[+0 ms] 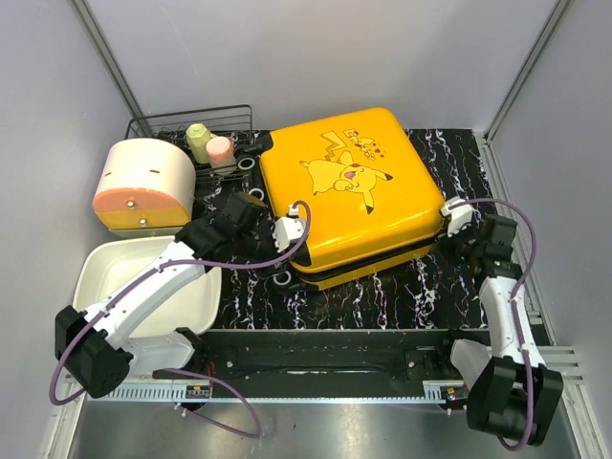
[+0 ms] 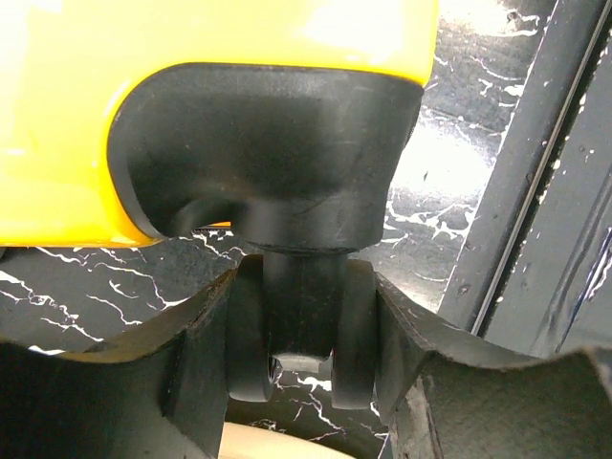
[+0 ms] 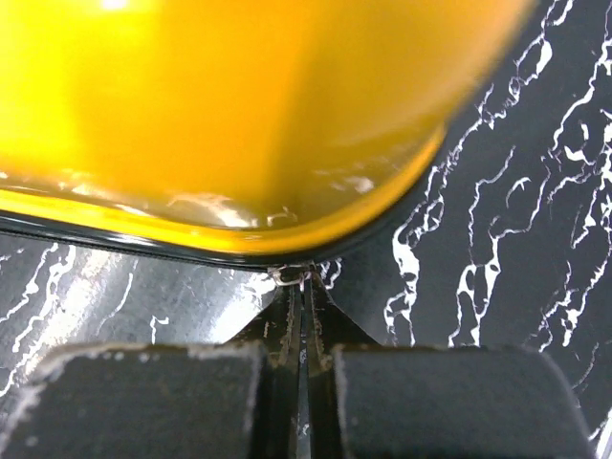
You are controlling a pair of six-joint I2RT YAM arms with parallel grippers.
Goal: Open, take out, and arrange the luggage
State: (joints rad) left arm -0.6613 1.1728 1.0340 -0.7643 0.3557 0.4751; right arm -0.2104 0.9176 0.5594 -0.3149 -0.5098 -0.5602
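Item under inspection: the large yellow hard-shell luggage (image 1: 349, 186) with a cartoon print. It lies flat, printed face up and shut, at the centre of the black white-veined surface (image 1: 421, 277). Its black seam runs along the lower edge.

Left tool (image 2: 304, 306): positioned at the lower left corner of the luggage. Its two fingers bracket a black twin-disc wheel (image 2: 349, 344) beneath the black corner housing, one finger against each outer face of the wheel.

Right tool (image 3: 301, 282): positioned at the right edge of the luggage, with its tips at the black seam. The fingers are drawn together with only a hairline gap. They pinch a small silvery metal piece (image 3: 290, 277) that is too small to identify.

Other items: a white rectangular plastic tray (image 1: 105, 263) at lower left, a cream-and-orange round container (image 1: 143, 182) above it, and a black wire rack (image 1: 191, 120) at upper left.
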